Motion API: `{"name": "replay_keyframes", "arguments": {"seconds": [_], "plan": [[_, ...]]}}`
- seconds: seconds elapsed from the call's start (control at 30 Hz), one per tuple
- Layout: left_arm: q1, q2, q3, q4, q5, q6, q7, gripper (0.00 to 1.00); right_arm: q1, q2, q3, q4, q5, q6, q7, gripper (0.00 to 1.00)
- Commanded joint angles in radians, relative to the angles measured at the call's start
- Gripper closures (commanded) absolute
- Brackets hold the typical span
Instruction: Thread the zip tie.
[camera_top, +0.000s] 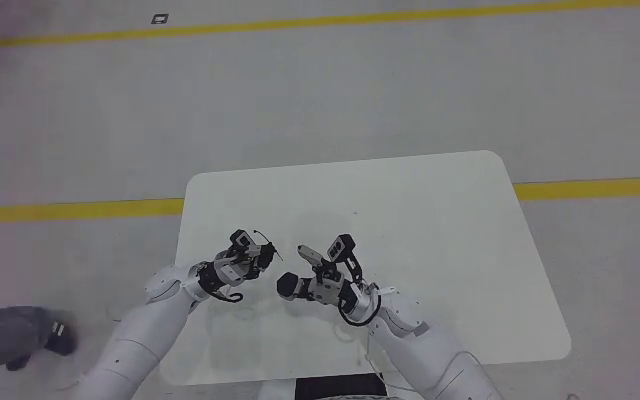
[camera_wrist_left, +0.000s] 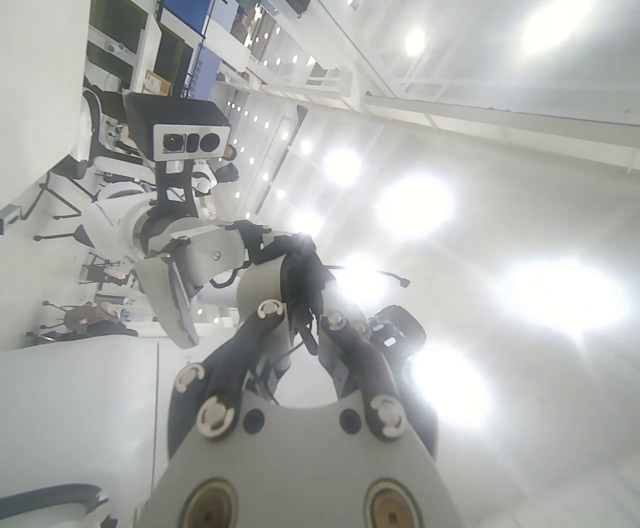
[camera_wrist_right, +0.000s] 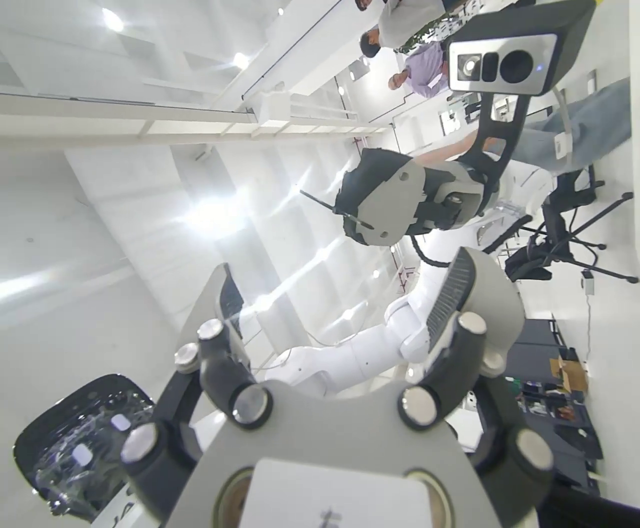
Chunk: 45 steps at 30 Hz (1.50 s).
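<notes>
**One end held, unthreaded**

Top: pinches thin black plastic zip tie (camera_top: 268, 240) in left gripper (camera_top: 262, 256) above white table (camera_top: 450, 220); spreads right gripper (camera_top: 297, 270) wide, empty. Left wrist: shows it jutting free. Right wrist: shows no loop; threading seemingly all ahead.

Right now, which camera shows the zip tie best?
The right wrist view: the zip tie stands out as a thin black strip poking from the left gripper, against a bright background. The left wrist view shows its tail amid glare. The top view shows a tiny black curve.
</notes>
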Motion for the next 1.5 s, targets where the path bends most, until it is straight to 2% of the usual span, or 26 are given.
{"name": "replay_keyframes", "arguments": {"seconds": [0.0, 0.07, 0.2, 0.6, 0.97, 1.23, 1.47], "plan": [[0.000, 0.000, 0.000, 0.000, 0.000, 0.000, 0.000, 1.00, 0.002, -0.001, -0.003, 0.010, 0.007, -0.009, 0.003, 0.56], [0.000, 0.000, 0.000, 0.000, 0.000, 0.000, 0.000, 1.00, 0.002, -0.002, -0.005, 0.020, 0.020, -0.017, 0.010, 0.64], [0.000, 0.000, 0.000, 0.000, 0.000, 0.000, 0.000, 1.00, 0.006, -0.003, -0.009, 0.036, 0.030, -0.025, 0.015, 0.69], [0.000, 0.000, 0.000, 0.000, 0.000, 0.000, 0.000, 1.00, 0.025, -0.011, -0.032, 0.054, 0.046, -0.032, 0.010, 0.75], [0.000, 0.000, 0.000, 0.000, 0.000, 0.000, 0.000, 1.00, 0.046, -0.021, -0.053, 0.073, 0.056, -0.051, -0.009, 0.76], [0.000, 0.000, 0.000, 0.000, 0.000, 0.000, 0.000, 1.00, 0.051, -0.024, -0.056, 0.080, 0.054, -0.060, -0.022, 0.85], [0.000, 0.000, 0.000, 0.000, 0.000, 0.000, 0.000, 1.00, 0.052, -0.025, -0.054, 0.086, 0.051, -0.062, -0.029, 0.86]]}}
